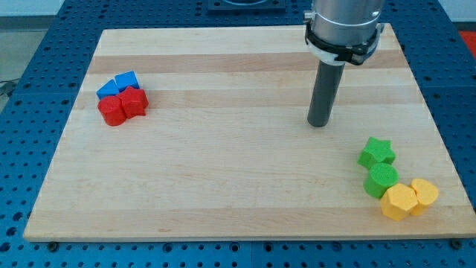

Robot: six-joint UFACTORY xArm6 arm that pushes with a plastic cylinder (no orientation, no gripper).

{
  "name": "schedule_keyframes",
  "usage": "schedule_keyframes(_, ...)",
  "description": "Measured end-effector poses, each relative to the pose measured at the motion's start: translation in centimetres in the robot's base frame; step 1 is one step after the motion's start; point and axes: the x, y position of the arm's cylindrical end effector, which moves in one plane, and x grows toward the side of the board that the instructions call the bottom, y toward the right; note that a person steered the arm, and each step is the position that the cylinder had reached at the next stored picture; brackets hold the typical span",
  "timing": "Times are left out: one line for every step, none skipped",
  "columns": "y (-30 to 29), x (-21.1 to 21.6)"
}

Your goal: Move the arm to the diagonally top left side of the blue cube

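Eight blocks on the wooden tabletop (223, 186), in two clusters well apart.

Cluster one, near the left edge, toward the top-left corner: blue cube (128, 80) at the cluster's top right, touching a second blue block (108, 88) on its left; shape of that one unclear. Two red blocks just below them: a rounded one (113, 110) and a lobed one (134, 102), pressed together and against the blue pair.

Cluster two, near the bottom-right corner: green star (376, 152) uppermost, a green round block (381, 179) just below and touching it, then two yellow blocks side by side, one (399, 202) toward the bottom edge, the other (423, 196) nearest the right edge. The yellow pair touches the green round block.

No hand on this arm, so nothing spread or pinching: only the dark rod under a grey collar. My tip (320, 123) rests on the tabletop in the right half, nearer the top edge. It touches no block. It stands well to the right of the blue cube and slightly lower, and above and left of the green star.

Blue perforated base plate (30, 112) surrounds the tabletop.
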Motion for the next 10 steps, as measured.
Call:
schedule_keyframes(-4.2,-3.0)
schedule_keyframes(-10.4,-6.5)
schedule_keyframes(-10.4,-6.5)
schedule_keyframes(-11.5,-8.1)
schedule_keyframes(-17.0,-9.8)
schedule_keyframes(-17.2,-9.4)
schedule_keyframes(-20.1,-10.4)
schedule_keyframes(-27.7,-13.0)
schedule_keyframes(-27.7,-13.0)
schedule_keyframes(-31.2,-17.0)
